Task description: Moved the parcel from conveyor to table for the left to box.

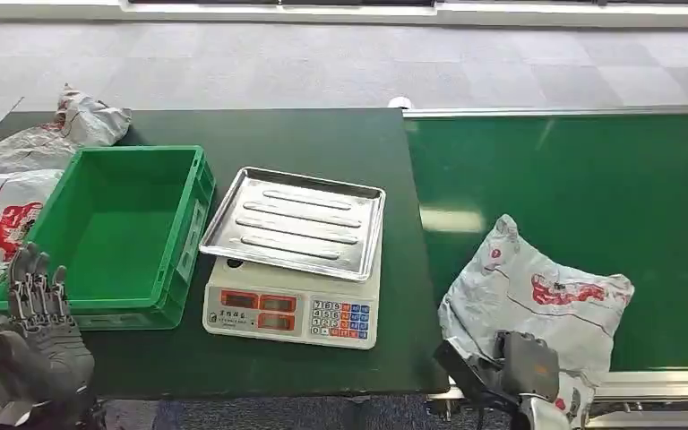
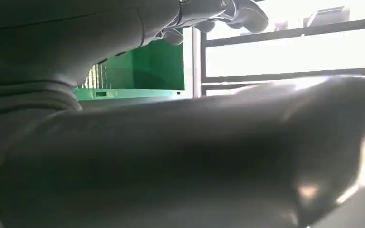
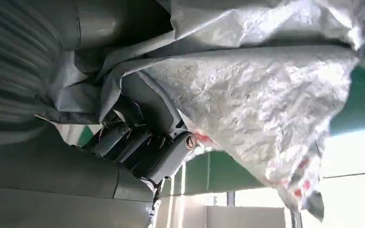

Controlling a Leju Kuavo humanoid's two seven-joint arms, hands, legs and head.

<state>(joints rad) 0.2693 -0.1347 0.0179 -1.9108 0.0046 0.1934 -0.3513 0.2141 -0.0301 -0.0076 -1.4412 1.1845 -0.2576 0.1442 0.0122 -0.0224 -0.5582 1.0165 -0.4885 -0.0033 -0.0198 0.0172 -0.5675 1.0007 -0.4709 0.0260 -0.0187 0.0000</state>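
Parcel point(image 1: 537, 296), a crumpled grey bag with red print, is held up over the green conveyor point(image 1: 591, 179), its near edge overhanging the belt's front rail. Right hand point(image 1: 511, 367) is closed on that near edge; in the right wrist view its fingers point(image 3: 138, 147) are curling into the folds of the bag point(image 3: 247, 104) and gripping it, with film draping over the thumb. Left hand point(image 1: 40, 322) is hovering at the near left corner of the table point(image 1: 322, 134), fingers apart and pointing forward, holding nothing; its fingertips are lying just before the front wall of the green box point(image 1: 107, 233). Beyond the left hand, to its right, a scale point(image 1: 296, 309) is sitting beside the box, carrying a steel tray point(image 1: 296, 219). More bags point(image 1: 18, 179) are lying left of the box, past the left hand. Scale and box are standing well apart from the right hand, to its left.
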